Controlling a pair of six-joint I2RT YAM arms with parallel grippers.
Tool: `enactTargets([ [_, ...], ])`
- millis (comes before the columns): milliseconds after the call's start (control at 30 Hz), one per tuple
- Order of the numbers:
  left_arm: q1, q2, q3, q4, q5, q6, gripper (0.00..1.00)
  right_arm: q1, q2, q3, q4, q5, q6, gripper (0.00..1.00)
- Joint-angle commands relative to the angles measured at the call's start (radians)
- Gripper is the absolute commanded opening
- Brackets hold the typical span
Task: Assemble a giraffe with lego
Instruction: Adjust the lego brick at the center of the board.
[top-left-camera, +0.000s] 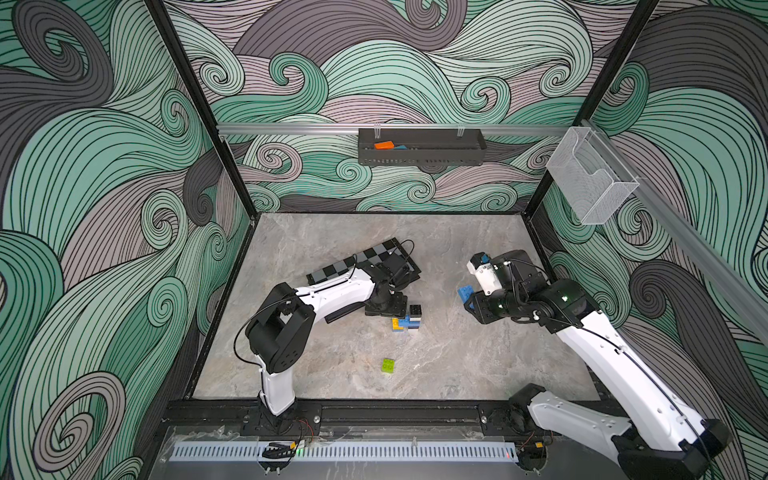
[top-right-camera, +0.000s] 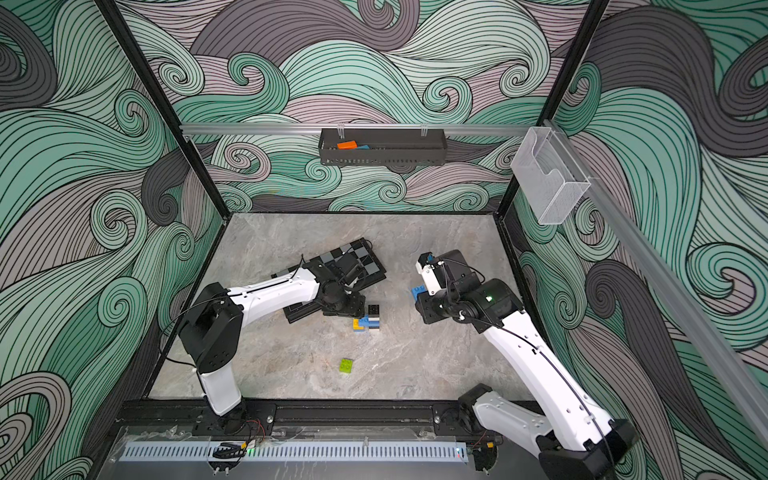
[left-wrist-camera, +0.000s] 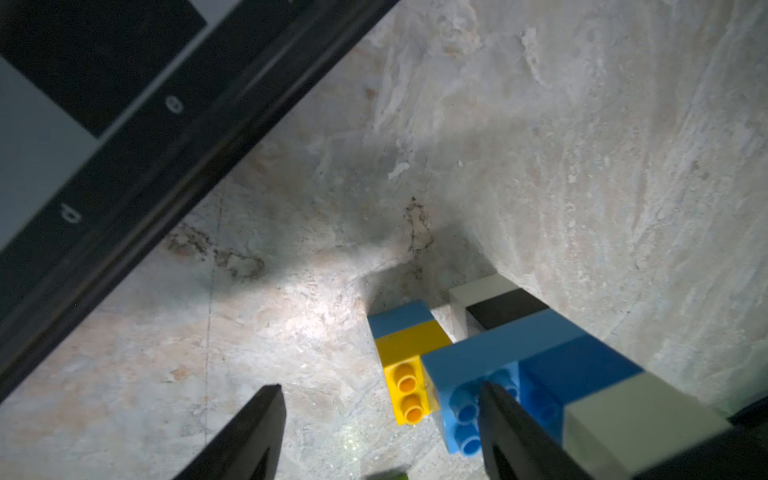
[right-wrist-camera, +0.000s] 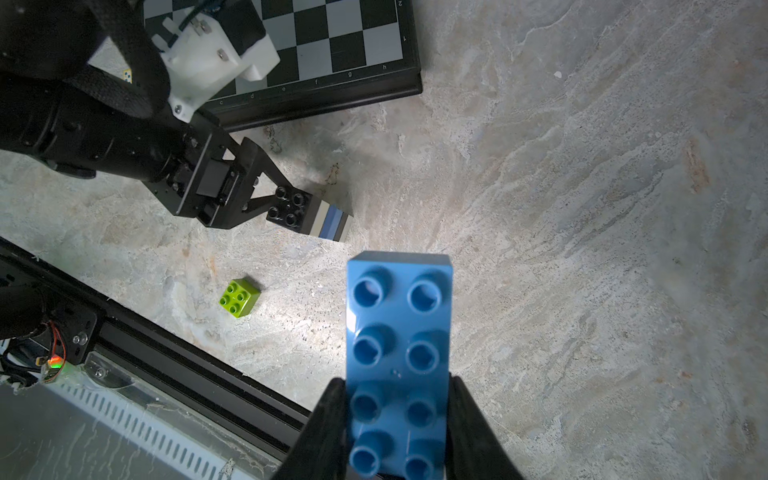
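Observation:
The giraffe (top-left-camera: 409, 320) (top-right-camera: 369, 319) is a low cluster of joined blue, yellow, white and black lego bricks on the marble floor. My left gripper (left-wrist-camera: 379, 385) is open right beside it. One finger (left-wrist-camera: 498, 415) overlaps the light-blue studs, and the yellow brick (left-wrist-camera: 409, 390) sits in the gap without touching the other finger. From the right wrist view, its fingertips reach the black top brick (right-wrist-camera: 291, 205). My right gripper (right-wrist-camera: 397, 378) is shut on a blue two-by-four brick (right-wrist-camera: 399, 332) (top-left-camera: 465, 294), held off to the right. A lime-green brick (top-left-camera: 389, 365) (right-wrist-camera: 240, 298) lies loose nearer the front.
A black-and-grey chequered board (top-left-camera: 376, 254) (right-wrist-camera: 332, 37) lies behind the left arm, close to the giraffe. A black tray (top-left-camera: 422, 151) holding an orange piece hangs on the back wall. A clear bin (top-left-camera: 590, 183) hangs at the right. A black rail (top-left-camera: 374, 409) runs along the front.

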Motion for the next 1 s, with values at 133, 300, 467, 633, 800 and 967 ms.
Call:
enactTargets([
  [133, 0.005, 0.052, 0.032, -0.052, -0.085, 0.073, 0.77, -0.008, -0.020, -0.003, -0.010, -0.011, 0.004, 0.26],
  [300, 0.008, 0.011, 0.027, -0.002, -0.042, 0.064, 0.77, -0.008, -0.009, 0.006, -0.004, -0.025, -0.034, 0.26],
  [467, 0.011, -0.018, 0.019, 0.005, -0.016, 0.065, 0.77, -0.009, 0.005, 0.016, 0.066, -0.106, -0.149, 0.26],
  [633, 0.020, -0.090, -0.025, 0.006, 0.019, 0.047, 0.76, -0.008, 0.081, 0.081, 0.084, -0.188, -0.261, 0.26],
  [800, 0.029, -0.154, -0.057, 0.007, 0.039, 0.017, 0.76, -0.007, 0.146, 0.137, 0.076, -0.236, -0.340, 0.26],
  [967, 0.048, -0.165, -0.060, 0.016, 0.057, 0.009, 0.76, -0.006, 0.186, 0.151, 0.062, -0.211, -0.393, 0.25],
])
